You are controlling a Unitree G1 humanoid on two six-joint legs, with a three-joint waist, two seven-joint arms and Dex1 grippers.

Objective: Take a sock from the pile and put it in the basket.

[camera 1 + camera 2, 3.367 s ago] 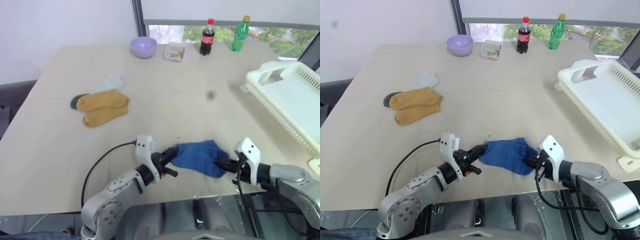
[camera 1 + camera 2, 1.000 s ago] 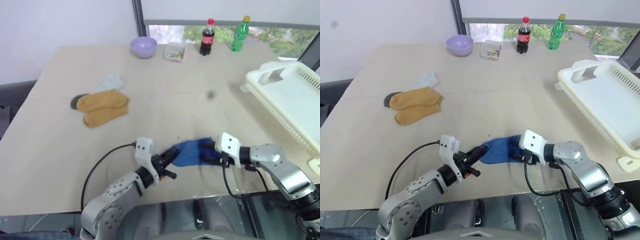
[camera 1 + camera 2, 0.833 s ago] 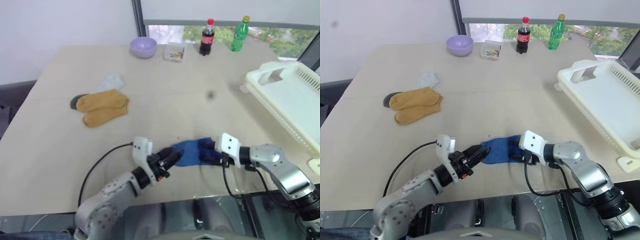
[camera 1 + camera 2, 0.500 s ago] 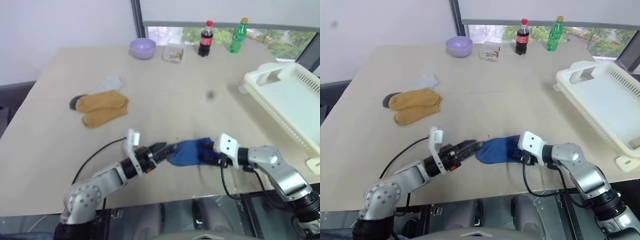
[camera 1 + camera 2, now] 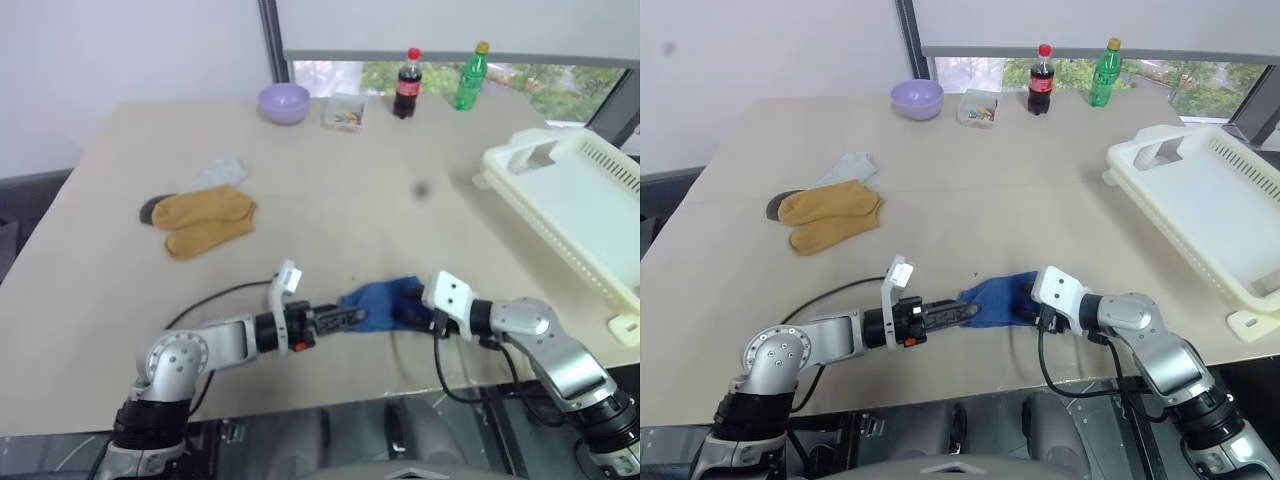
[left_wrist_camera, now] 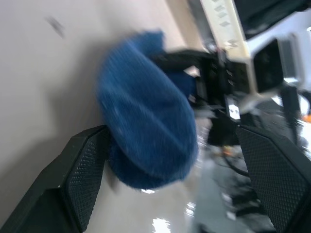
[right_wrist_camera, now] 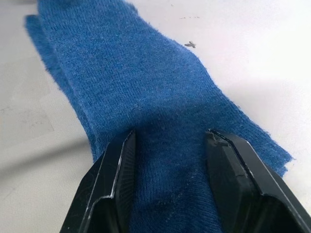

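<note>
Left wrist view: the left gripper point(image 6: 165, 160) had its fingers point(image 6: 73, 179) spread wide, the rounded end of the blue sock point(image 6: 146, 131) lying between them, not pinched. In the right wrist view the right gripper point(image 7: 170, 165) had its fingers point(image 7: 116, 179) pressed down into the other end of the same sock, part open on the cloth. From the head views, the blue sock point(image 5: 378, 299) lay flat on the table point(image 5: 400, 200) near the front edge, between the two grippers, left gripper point(image 5: 345, 319) at its left end, right gripper point(image 5: 410, 314) at its right. Farther back on the left sat the pile point(image 5: 200, 215): two mustard socks, with a pale grey one and a dark one just behind them, well apart from the blue sock. The basket point(image 5: 570, 200) stood at the right side of the table, cream-white, slotted wall and cut-out handle showing. Along the far edge stood a lilac bowl point(image 5: 284, 102), a small clear box point(image 5: 344, 112) with coloured bits, a cola bottle point(image 5: 406, 82) and a green bottle point(image 5: 470, 76).
</note>
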